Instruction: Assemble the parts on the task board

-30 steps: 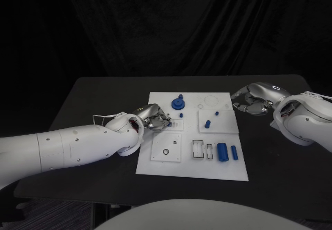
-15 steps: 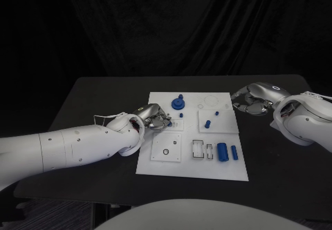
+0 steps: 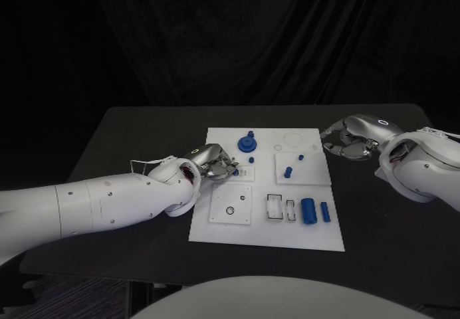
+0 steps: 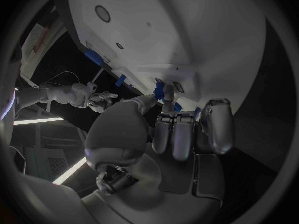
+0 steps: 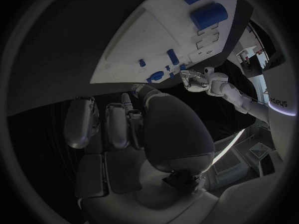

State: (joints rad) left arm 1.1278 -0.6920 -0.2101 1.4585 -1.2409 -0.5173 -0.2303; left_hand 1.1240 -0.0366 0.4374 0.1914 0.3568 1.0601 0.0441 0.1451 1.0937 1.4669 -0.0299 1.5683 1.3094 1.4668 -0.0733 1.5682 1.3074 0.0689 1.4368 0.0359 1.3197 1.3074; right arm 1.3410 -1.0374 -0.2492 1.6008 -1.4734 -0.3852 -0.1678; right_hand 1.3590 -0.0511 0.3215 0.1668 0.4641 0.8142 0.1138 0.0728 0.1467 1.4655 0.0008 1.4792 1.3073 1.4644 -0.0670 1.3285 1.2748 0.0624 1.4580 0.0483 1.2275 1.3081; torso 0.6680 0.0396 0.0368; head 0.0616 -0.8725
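black table (image 3: 143, 126) under a dark curtain, and the white task board (image 3: 266, 229) sits dead centre with blue parts on it, a big cylinder (image 3: 308, 210) near its front right. the left hand (image 3: 213, 163) is over the board's left edge, fingers curled round a small blue part (image 4: 160, 89). the right hand (image 3: 348, 141) hangs just off the board's far right corner, fingers curled in on nothing.
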